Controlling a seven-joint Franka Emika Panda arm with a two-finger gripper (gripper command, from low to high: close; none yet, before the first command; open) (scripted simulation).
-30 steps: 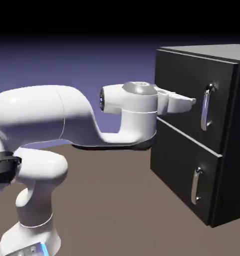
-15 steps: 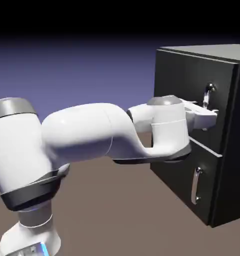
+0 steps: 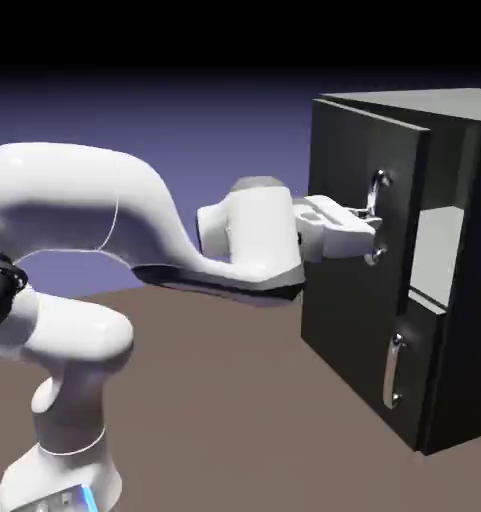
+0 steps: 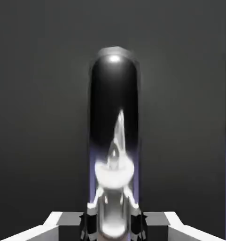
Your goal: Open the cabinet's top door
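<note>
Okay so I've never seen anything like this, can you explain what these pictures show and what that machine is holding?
It's a simulated white robot arm with a two-finger gripper. One picture looks on from outside, with the arm reaching toward a black cabinet that has two doors. The other looks along the gripper from the hand itself. Its fingers are closed on the upper door's silver bar handle. That door stands partly open, showing a light grey shelf; the lower door is shut.

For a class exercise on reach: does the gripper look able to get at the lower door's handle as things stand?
Probably not yet: the gripper is closed on the top door's handle.
</note>
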